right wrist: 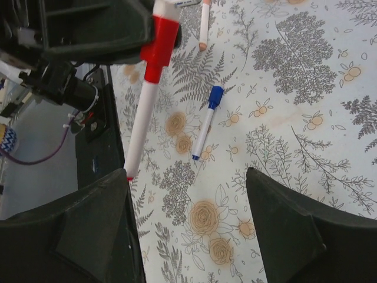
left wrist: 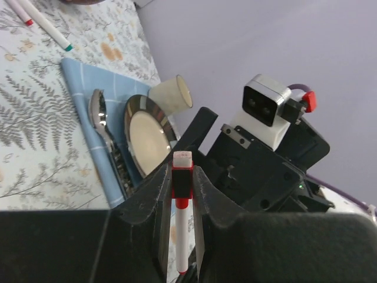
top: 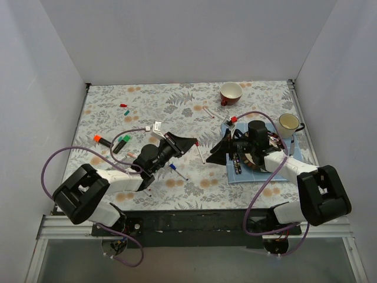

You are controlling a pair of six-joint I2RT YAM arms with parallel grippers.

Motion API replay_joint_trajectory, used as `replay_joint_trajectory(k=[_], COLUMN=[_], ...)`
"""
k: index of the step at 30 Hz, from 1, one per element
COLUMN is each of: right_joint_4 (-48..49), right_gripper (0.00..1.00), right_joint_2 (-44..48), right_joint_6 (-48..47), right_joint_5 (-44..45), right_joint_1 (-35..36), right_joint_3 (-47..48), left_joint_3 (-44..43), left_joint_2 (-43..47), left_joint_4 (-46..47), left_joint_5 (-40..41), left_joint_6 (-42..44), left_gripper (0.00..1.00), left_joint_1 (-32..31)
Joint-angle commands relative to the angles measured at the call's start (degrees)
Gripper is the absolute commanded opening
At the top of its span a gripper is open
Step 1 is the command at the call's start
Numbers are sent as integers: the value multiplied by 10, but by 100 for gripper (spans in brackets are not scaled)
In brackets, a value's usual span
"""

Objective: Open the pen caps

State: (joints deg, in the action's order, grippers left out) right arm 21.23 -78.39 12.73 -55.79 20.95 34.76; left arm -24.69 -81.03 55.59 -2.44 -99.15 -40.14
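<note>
Currently: one pen (right wrist: 139, 118), off the bench (right wrist: 306, 88), clamped at its red cap (right wrist: 159, 41) by your left gripper (left wrist: 181, 177). Long axis runs 12 to 8 o'clock in the right wrist view. Your right gripper (right wrist: 185, 183) gapes wide and empty, pen tail beside its 9 o'clock finger.

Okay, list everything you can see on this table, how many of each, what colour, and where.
red-capped pen: one, white, clamped in the left gripper
blue-capped pen: one, white, on the cloth between the arms
orange-tipped pen: one, white, beyond the blue one
far pens: two, white with red and green ends, near the cup
loose caps: two, red and teal, far left
cup: one, dark red, far side
mug: one, cream, right
napkin: one, blue, right
plate: one, cream with a dark brown rim, on the napkin
spoon: one, silver, beside the plate
left gripper: black, shut
right gripper: black, open
</note>
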Motion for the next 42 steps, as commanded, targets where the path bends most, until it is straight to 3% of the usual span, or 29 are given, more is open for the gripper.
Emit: replay_joint_trajectory(k=[1, 5, 8, 11, 12, 14, 17, 19, 20, 22, 23, 24, 25, 27, 31, 34, 40, 42], right_joint_4=[77, 112, 123, 120, 119, 115, 104, 89, 81, 61, 57, 51, 30, 8, -8, -13, -63, -73], right_gripper=[88, 83, 73, 59, 47, 33, 23, 12, 2, 1, 1, 1, 1, 1, 1, 1, 1, 1], right_joint_2=[-2, -14, -25, -39, -41, -49, -55, -56, -57, -55, -52, -50, -48, -41, -32, -31, -40, -43], right_joint_6=[77, 106, 118, 121, 121, 121, 114, 100, 93, 76, 70, 64, 43, 24, 5, -9, -65, -72], right_joint_5=[32, 4, -10, -19, -22, -32, -40, -42, -42, -41, -38, -35, -33, -23, -21, -23, -41, -44], right_joint_1=[2, 4, 3, 5, 6, 8, 13, 15, 16, 16, 17, 16, 16, 16, 16, 17, 16, 17], right_joint_3=[11, 3, 5, 8, 10, 15, 22, 29, 33, 42, 43, 48, 51, 58, 63, 66, 84, 87], left_joint_3=[0, -16, -24, -33, -34, -33, -29, -26, -26, -30, -33, -40, -47, -59, -77, -77, -89, -90], left_joint_2=[-25, -58, -81, -97, -99, -105, -103, -102, -103, -107, -110, -113, -117, -118, -117, -112, -97, -92], left_joint_4=[93, 108, 131, 155, 163, 181, 189, 199, 203, 208, 210, 209, 192, 167, 119, 106, 65, 60], left_joint_5=[132, 164, 168, 165, 163, 161, 168, 169, 166, 140, 126, 112, 91, 72, 52, 52, 57, 55], left_joint_6=[-17, -7, -3, 8, 15, 23, 34, 38, 41, 44, 48, 49, 48, 55, 67, 82, 111, 116], left_gripper=[0, 0, 0, 0, 0, 0, 0, 0, 0, 4, 12, 34, 42, 50, 48, 39, 31, 23], left_joint_1=[-50, -85, -99, -104, -105, -106, -106, -106, -106, -106, -106, -105, -105, -105, -105, -105, -105, -105])
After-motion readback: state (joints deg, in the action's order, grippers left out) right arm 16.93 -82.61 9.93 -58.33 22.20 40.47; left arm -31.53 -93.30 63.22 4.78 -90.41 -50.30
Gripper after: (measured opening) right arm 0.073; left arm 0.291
